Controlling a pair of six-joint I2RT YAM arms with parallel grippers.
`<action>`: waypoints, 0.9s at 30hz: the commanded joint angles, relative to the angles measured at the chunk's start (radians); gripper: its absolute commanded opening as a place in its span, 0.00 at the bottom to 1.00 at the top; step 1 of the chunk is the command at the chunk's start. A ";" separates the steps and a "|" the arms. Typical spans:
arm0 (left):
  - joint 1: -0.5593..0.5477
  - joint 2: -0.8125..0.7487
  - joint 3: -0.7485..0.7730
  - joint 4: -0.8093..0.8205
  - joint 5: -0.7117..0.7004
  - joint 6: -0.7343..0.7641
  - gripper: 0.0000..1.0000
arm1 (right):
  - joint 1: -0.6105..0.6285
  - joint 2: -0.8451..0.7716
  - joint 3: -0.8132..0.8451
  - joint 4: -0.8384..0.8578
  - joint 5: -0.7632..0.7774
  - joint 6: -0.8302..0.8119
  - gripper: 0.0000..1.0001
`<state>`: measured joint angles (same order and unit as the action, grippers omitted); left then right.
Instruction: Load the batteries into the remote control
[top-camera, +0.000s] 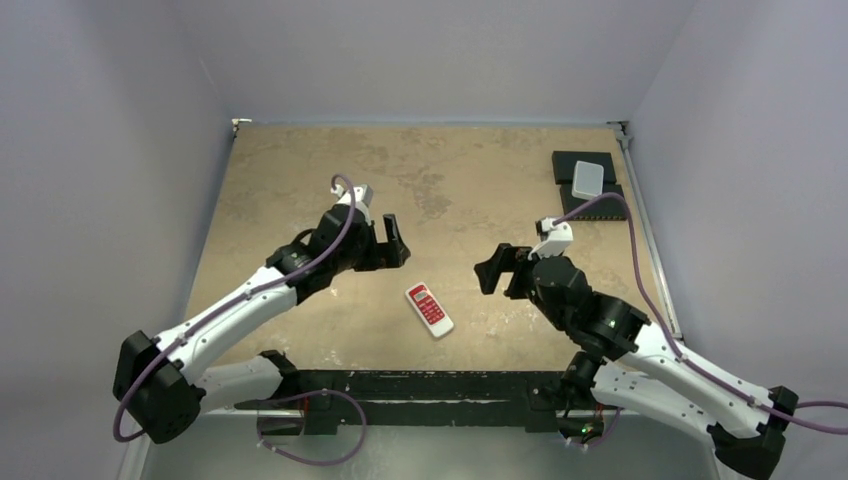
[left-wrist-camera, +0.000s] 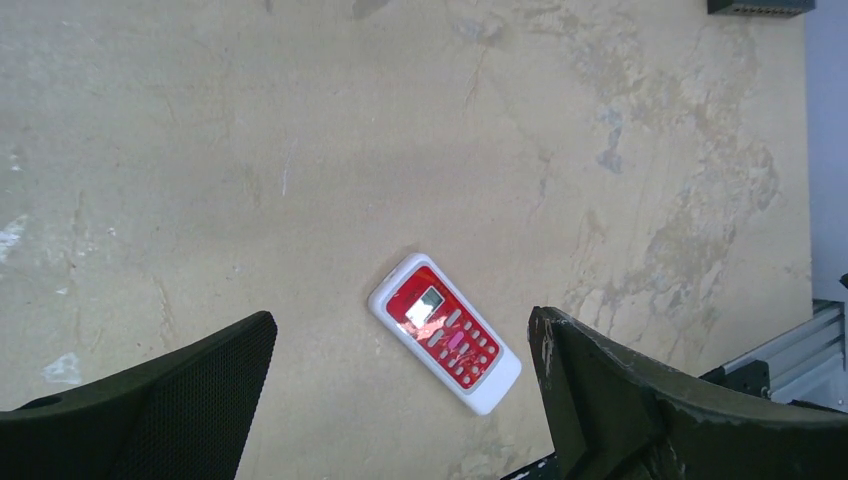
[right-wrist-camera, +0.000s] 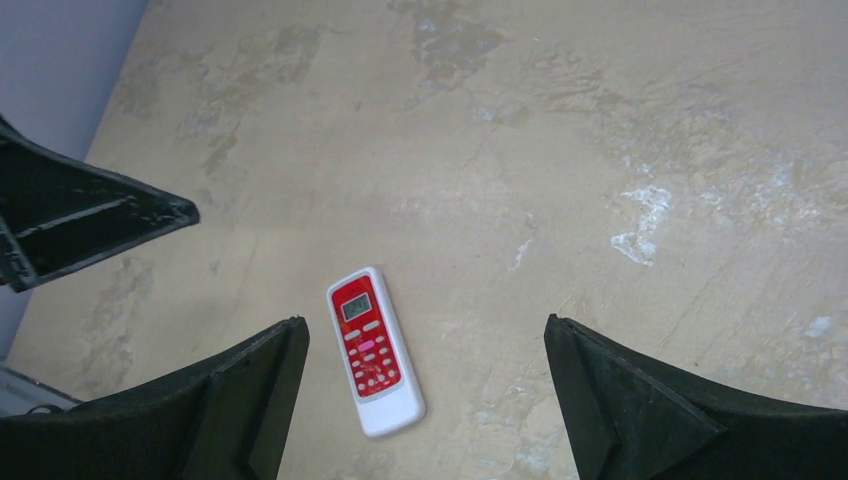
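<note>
Tan tabletop (top-camera: 300, 180) looks slick: our wide, empty left gripper (left-wrist-camera: 402, 322) and right gripper (right-wrist-camera: 425, 328) could skid the flat remote control (top-camera: 429, 309).

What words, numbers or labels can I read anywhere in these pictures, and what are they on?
No text can be read in any view.
Remote control: whatever is on its small display and buttons is too small and blurred to read.
White box on the black pads: no label visible.
</note>
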<state>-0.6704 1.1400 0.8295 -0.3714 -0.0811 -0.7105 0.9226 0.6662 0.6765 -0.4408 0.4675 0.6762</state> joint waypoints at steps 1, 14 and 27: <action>-0.003 -0.069 0.096 -0.135 -0.062 0.041 0.99 | -0.002 0.018 0.076 -0.052 0.090 0.008 0.99; -0.003 -0.306 0.242 -0.306 -0.177 0.140 0.99 | -0.002 -0.034 0.153 -0.059 0.126 -0.099 0.99; -0.003 -0.419 0.246 -0.367 -0.185 0.143 0.99 | -0.002 -0.090 0.190 -0.090 0.123 -0.159 0.99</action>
<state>-0.6704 0.7395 1.0504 -0.7204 -0.2474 -0.5838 0.9226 0.5900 0.8192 -0.5228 0.5861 0.5625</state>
